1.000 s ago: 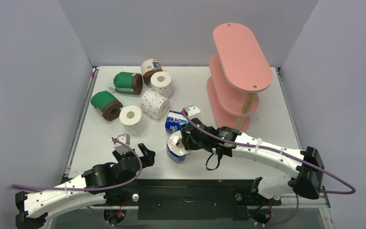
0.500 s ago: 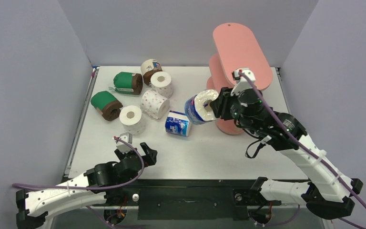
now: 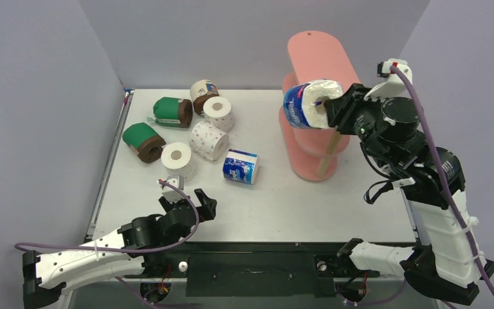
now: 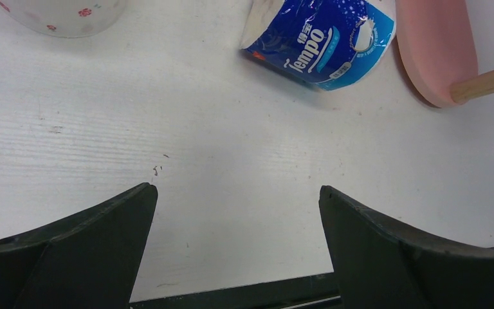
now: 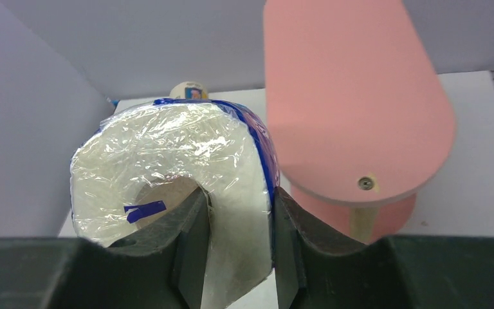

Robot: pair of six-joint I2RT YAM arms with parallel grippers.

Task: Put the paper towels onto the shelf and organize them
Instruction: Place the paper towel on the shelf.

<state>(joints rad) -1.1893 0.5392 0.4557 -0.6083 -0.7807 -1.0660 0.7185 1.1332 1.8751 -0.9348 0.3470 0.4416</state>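
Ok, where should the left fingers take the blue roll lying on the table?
Probably across its curved wrapped middle, coming from above. The blue roll lies on its side, ends facing sideways, with bare table on both sides for the open left fingers.

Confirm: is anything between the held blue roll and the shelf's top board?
Nothing visible. The right end effector holds the blue roll raised beside the shelf's top board, whose visible surface is bare.
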